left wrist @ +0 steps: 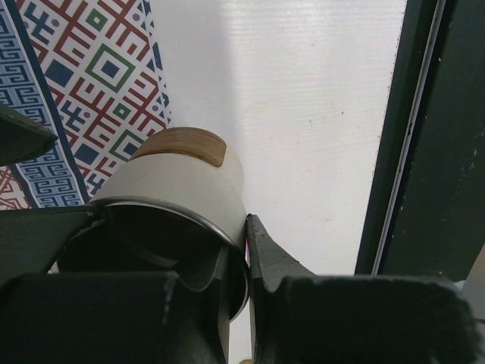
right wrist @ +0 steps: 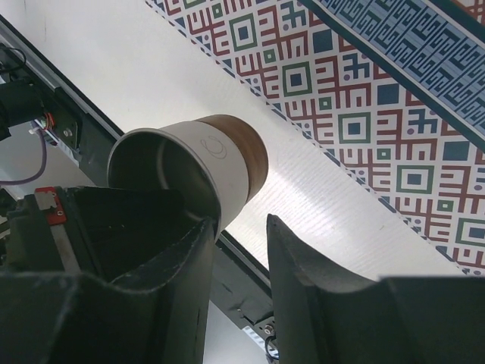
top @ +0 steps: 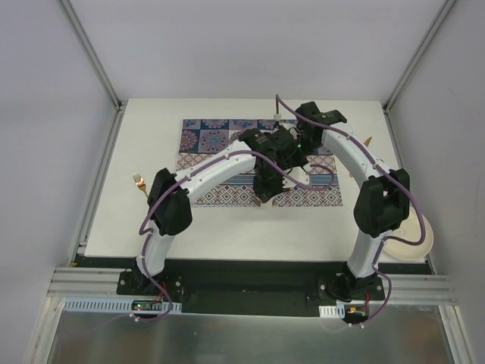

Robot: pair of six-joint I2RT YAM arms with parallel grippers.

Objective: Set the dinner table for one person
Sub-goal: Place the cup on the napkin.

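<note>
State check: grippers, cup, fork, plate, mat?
Left gripper: shut on cup's rim.
Cup: held by rim, looks empty.
Right gripper: gap showing, grip unclear.
Same cup: rim also at right gripper.
Fork: lying on table, left of mat.
Plate: on table, partly under right arm.
Mat: flat on table.

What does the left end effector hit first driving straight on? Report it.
Its held cup leads; straight on, the left end effector would likely meet the bare dinner table beside the placemat, though depth is unclear.

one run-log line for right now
left gripper: shut on rim of white wooden-based cup | right gripper: straddling rim of the same cup, grip unclear | both by blue-and-red cloth placemat
</note>
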